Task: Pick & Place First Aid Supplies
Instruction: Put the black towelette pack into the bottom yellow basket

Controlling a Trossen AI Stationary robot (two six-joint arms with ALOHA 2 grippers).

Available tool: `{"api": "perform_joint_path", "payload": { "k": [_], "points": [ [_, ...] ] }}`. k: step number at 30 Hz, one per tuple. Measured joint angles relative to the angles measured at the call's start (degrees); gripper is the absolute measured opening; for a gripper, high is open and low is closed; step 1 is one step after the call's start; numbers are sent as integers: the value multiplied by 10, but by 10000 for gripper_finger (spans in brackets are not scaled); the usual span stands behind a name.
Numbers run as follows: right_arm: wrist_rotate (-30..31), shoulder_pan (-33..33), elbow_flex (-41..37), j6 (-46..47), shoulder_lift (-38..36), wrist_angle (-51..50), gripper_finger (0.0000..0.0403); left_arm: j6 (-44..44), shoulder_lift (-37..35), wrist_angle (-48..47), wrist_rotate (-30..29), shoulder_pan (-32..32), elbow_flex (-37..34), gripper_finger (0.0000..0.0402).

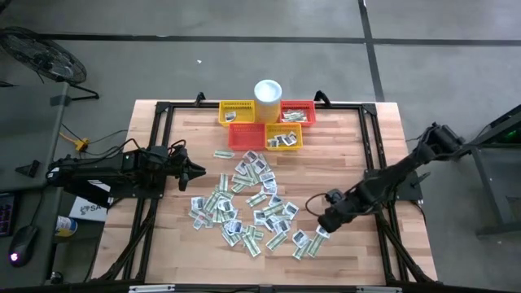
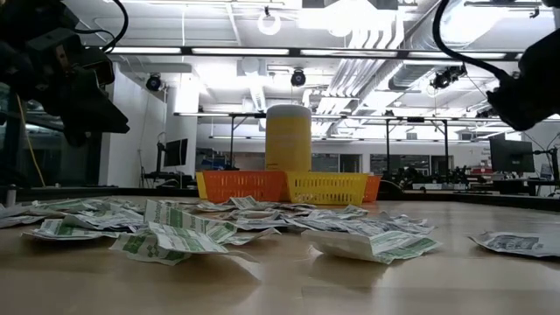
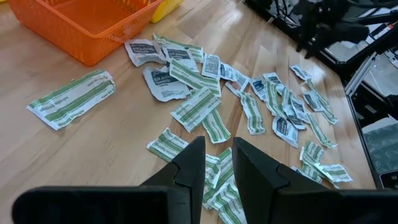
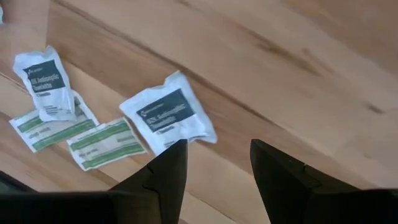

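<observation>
Wooden desk [image 1: 163, 244], black-framed: carries at its far edge a cluster of yellow and red-orange mesh baskets [image 1: 264, 126] with a white-lidded yellow canister behind. First aid supplies [image 1: 248, 203]: dozens of flat sachets, scattered loose over the desk's middle, near the baskets. Left tool [image 1: 198, 172]: at the pile's left edge, fingers slightly parted, empty; right tool [image 1: 319, 221]: over the sachets at the pile's right, fingers apart, holding nothing.

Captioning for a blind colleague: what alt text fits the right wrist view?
The right gripper hangs with open, empty jaws just above a white sachet with a dark label on the wooden table. Beside it lie two green-striped packets and another white sachet.
</observation>
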Motion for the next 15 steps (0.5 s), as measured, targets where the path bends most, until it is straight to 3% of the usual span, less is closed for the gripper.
{"api": "perform_joint_path", "payload": {
  "k": [15],
  "points": [
    [2, 18, 3, 31, 92, 78, 169, 0, 0, 0, 0, 0, 0, 80]
  ]
}}
